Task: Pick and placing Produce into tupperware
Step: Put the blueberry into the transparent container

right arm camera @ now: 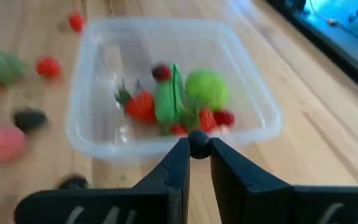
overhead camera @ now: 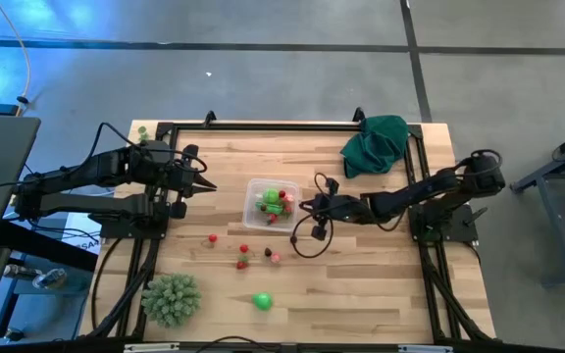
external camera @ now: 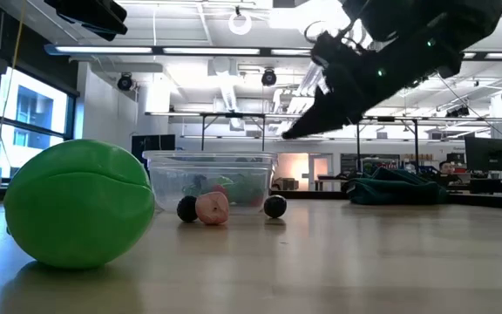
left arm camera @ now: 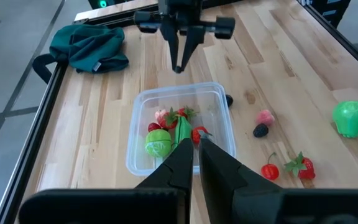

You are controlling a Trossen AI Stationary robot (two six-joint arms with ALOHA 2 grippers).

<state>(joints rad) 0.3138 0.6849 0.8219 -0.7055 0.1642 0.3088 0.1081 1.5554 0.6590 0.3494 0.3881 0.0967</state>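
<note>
Small dark berry (right arm camera: 197,142) pinched at the very fingertips of the right gripper (overhead camera: 304,206), just short of the tupperware (right arm camera: 253,87), at its near rim and not clearly over it. Judged a thin grip on a round piece: liable to squirt out, or to drop outside and roll across the table (overhead camera: 381,294) if let go early. Could also nudge the light container and shift the produce (right arm camera: 166,102) inside. Loose pieces (overhead camera: 243,251) beyond and to one side. Left gripper (overhead camera: 207,186) clenched on nothing, well apart, opposite.
</note>
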